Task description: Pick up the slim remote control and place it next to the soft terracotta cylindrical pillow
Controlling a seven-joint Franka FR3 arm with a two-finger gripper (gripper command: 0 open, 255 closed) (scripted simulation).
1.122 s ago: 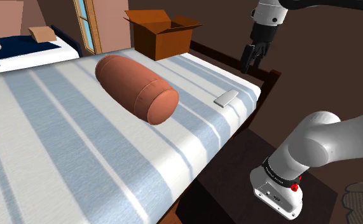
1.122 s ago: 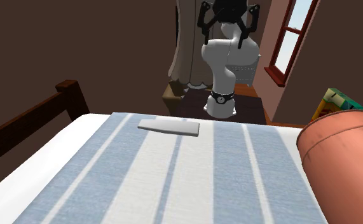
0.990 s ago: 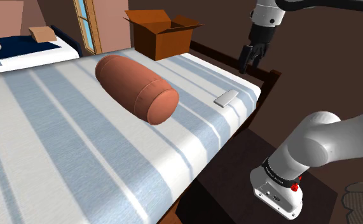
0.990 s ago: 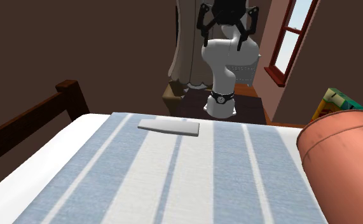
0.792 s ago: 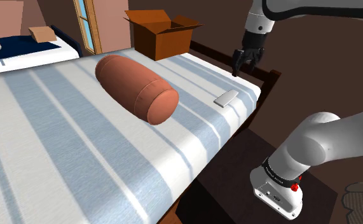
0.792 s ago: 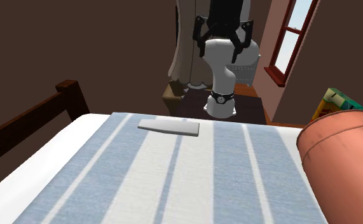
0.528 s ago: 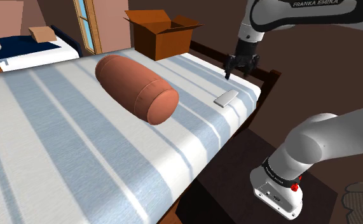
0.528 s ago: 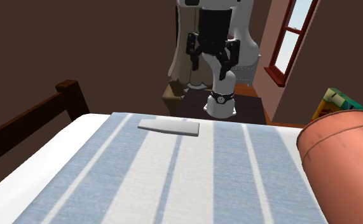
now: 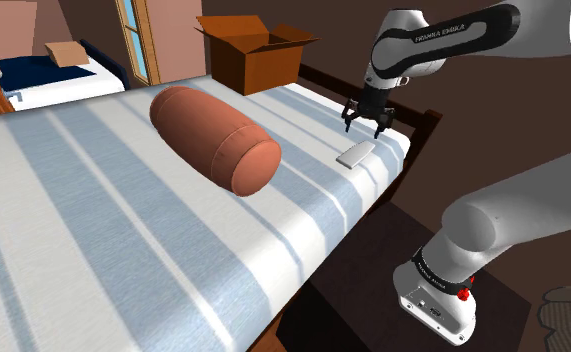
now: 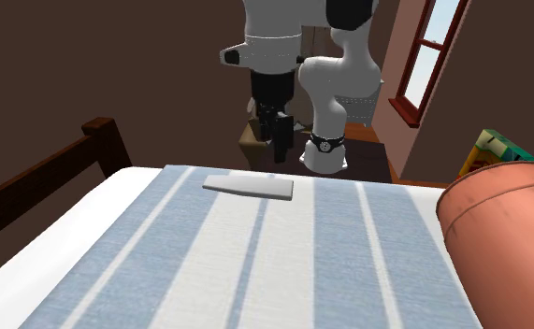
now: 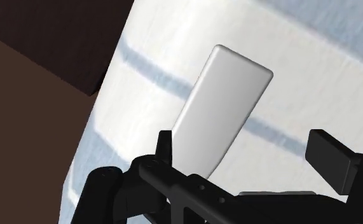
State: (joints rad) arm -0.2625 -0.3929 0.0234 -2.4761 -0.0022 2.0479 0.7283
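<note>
Black gripper (image 9: pixel 368 127), fingers spread wide and empty, hovering close over flat pale-grey remote control (image 9: pixel 355 153), remote lying on blue-and-white striped bed (image 9: pixel 123 220) near its corner edge, well apart from terracotta cylindrical pillow (image 9: pixel 213 137), open cardboard box (image 9: pixel 256 50) beyond.

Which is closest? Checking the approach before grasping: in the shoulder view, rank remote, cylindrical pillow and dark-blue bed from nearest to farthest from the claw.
1. Remote: just below the open claw.
2. Pillow: well off toward the view's left.
3. Dark-blue bed: far upper left.
</note>
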